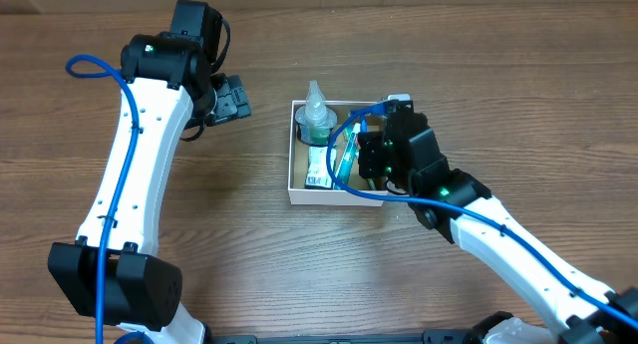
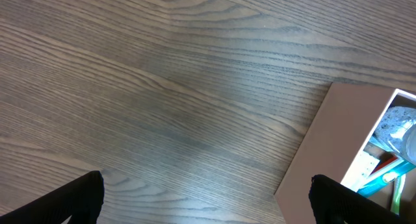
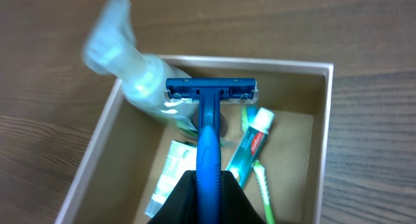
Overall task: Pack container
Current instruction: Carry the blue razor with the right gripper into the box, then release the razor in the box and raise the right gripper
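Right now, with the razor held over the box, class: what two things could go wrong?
The razor, shut in the right gripper, hangs above the spray bottle and toothpaste tube; it may land on them and tip out. The container is crowded, so the gripper may bump its wall.

A brown wooden table (image 1: 249,264) — its grain running side to side. Inside the container (image 1: 329,197) lie a clear bottle (image 1: 317,115), a toothpaste tube (image 3: 250,146), a green toothbrush (image 3: 260,182) and a white packet (image 3: 168,178) — a blue razor (image 3: 209,94) above them.
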Action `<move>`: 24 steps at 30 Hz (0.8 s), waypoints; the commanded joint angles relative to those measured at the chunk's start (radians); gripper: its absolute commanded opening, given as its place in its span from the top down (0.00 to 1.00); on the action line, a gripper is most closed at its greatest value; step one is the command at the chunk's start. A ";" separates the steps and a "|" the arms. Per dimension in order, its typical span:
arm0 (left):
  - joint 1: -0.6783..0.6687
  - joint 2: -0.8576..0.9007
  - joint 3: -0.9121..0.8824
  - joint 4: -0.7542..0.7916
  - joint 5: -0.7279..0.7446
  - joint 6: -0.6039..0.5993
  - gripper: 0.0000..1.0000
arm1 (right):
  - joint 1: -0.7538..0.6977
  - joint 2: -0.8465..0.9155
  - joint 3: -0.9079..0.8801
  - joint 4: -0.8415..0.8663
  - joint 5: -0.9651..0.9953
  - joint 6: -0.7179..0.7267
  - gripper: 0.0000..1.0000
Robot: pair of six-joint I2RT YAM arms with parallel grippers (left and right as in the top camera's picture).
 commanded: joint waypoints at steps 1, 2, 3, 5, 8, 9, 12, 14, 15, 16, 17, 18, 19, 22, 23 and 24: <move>0.000 -0.019 0.019 0.004 -0.006 0.007 0.00 | 0.007 0.056 0.029 0.021 0.015 0.005 0.90; 0.000 -0.019 0.019 0.004 -0.006 0.007 0.00 | 0.007 0.068 0.029 0.024 0.015 0.005 0.90; 0.000 -0.019 0.019 0.004 -0.006 0.007 0.00 | 0.007 0.076 0.029 0.027 0.015 0.005 0.90; 0.000 -0.019 0.019 0.004 -0.006 0.007 0.00 | 0.007 0.090 0.029 0.035 0.015 0.004 0.89; 0.000 -0.019 0.019 0.004 -0.006 0.007 0.00 | 0.007 0.091 0.029 0.055 0.015 0.004 0.87; 0.000 -0.019 0.019 0.004 -0.006 0.007 0.00 | 0.007 0.091 0.029 0.064 0.015 0.004 0.85; 0.000 -0.019 0.019 0.004 -0.006 0.007 0.00 | 0.007 0.091 0.029 0.073 0.015 0.004 0.80; 0.000 -0.019 0.019 0.004 -0.006 0.008 0.00 | 0.007 0.091 0.029 0.081 0.014 -0.004 0.46; 0.000 -0.019 0.019 0.004 -0.006 0.007 0.00 | 0.007 0.090 0.030 0.084 0.014 -0.023 0.37; 0.000 -0.019 0.019 0.004 -0.006 0.007 0.00 | 0.007 0.090 0.031 0.084 0.015 -0.036 0.31; 0.000 -0.019 0.019 0.004 -0.006 0.007 0.00 | 0.007 0.085 0.034 0.079 0.014 -0.051 0.27; 0.000 -0.019 0.019 0.004 -0.006 0.007 0.00 | 0.006 0.076 0.039 0.068 0.016 -0.058 0.25; 0.000 -0.019 0.019 0.004 -0.006 0.007 0.00 | 0.004 0.062 0.048 0.050 0.025 -0.061 0.24; 0.000 -0.019 0.019 0.004 -0.006 0.007 0.00 | 0.004 -0.009 0.092 -0.032 0.108 -0.064 0.23; 0.000 -0.019 0.019 0.004 -0.006 0.007 0.00 | 0.003 -0.036 0.108 -0.064 0.140 -0.064 0.23; 0.000 -0.019 0.019 0.004 -0.006 0.007 0.00 | -0.001 -0.066 0.123 -0.100 0.171 -0.064 0.21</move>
